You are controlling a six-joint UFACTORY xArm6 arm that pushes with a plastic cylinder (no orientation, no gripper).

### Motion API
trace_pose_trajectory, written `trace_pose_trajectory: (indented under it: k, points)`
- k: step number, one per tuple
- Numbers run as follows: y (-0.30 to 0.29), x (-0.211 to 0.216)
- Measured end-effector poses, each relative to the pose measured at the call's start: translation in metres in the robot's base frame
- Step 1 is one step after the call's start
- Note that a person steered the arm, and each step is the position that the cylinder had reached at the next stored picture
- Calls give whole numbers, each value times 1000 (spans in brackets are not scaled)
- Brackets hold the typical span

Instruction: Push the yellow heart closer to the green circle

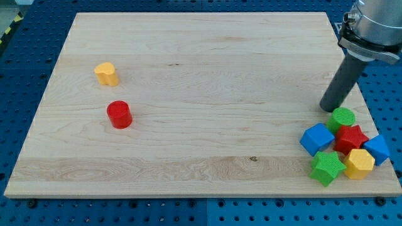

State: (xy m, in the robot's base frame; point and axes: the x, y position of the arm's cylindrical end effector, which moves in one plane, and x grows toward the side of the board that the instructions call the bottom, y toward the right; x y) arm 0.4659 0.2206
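While my tip (327, 108) rests on the board (207, 75) near its right edge, the green circle (343, 117) sits just below-right of it, close but seemingly not touching. I carry no pincer, only a rod, so nothing is grasped. The yellow heart (107, 73) lies far to my tip's left, slightly higher, with the red cylinder (119, 115) below it. Under the circle cluster a red star (350, 138), two blue blocks (316, 139) (378, 149), a green star (327, 168) and a yellow block (360, 163).

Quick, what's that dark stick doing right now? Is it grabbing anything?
My tip: no end effector to open or close; holds nothing, just above-left of the green circle, far from the yellow heart.
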Motion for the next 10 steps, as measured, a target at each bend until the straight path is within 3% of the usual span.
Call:
trace_pose_trajectory:
  k: [2,4,5,6,8,10]
  points:
    - [-99,-82]
    - [-280,-134]
    - [-389,-135]
    - [-418,-139]
    - [-420,-129]
    - [-477,-78]
